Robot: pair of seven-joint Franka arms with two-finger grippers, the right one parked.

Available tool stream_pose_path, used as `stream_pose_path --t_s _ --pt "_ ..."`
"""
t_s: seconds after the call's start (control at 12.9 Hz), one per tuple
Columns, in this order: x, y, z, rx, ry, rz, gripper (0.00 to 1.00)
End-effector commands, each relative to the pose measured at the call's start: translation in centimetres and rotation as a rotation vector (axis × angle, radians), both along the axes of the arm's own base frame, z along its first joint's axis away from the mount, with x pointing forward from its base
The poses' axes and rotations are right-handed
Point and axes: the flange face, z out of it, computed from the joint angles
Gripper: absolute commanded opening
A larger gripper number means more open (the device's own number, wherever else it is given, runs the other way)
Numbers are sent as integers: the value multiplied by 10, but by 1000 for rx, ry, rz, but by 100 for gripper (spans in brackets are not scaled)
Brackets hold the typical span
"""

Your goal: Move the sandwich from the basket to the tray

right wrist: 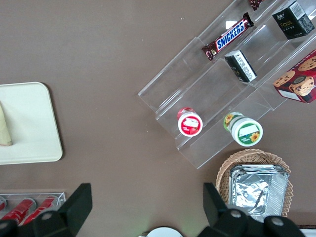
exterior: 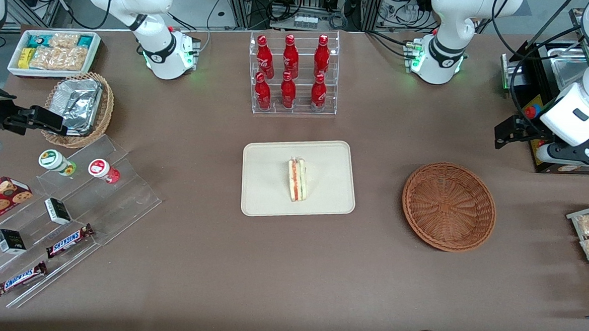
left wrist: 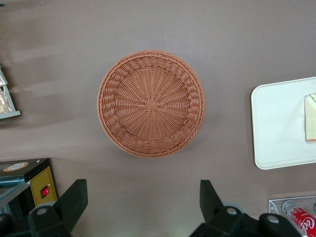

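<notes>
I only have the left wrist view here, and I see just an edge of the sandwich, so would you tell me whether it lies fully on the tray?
Observer: Yes. In the front view the whole sandwich rests near the middle of the tray, inside its rim.
Operator: Thank you. Where is the gripper relative to the basket?
Observer: The gripper is open and empty, raised toward the working arm's end of the table, farther from the front camera than the basket.
Operator: Is anything between the tray and the arm bases?
Observer: A clear rack of red bottles stands there, farther from the front camera than the tray.
</notes>
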Motion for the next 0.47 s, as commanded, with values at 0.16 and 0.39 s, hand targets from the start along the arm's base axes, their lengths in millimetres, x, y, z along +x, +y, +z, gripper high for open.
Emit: stream_pose_path --t_s 0.16,0.39 --pt "-5 4 14 -3 -10 7 100" --pt "-11 4 24 2 15 9 100"
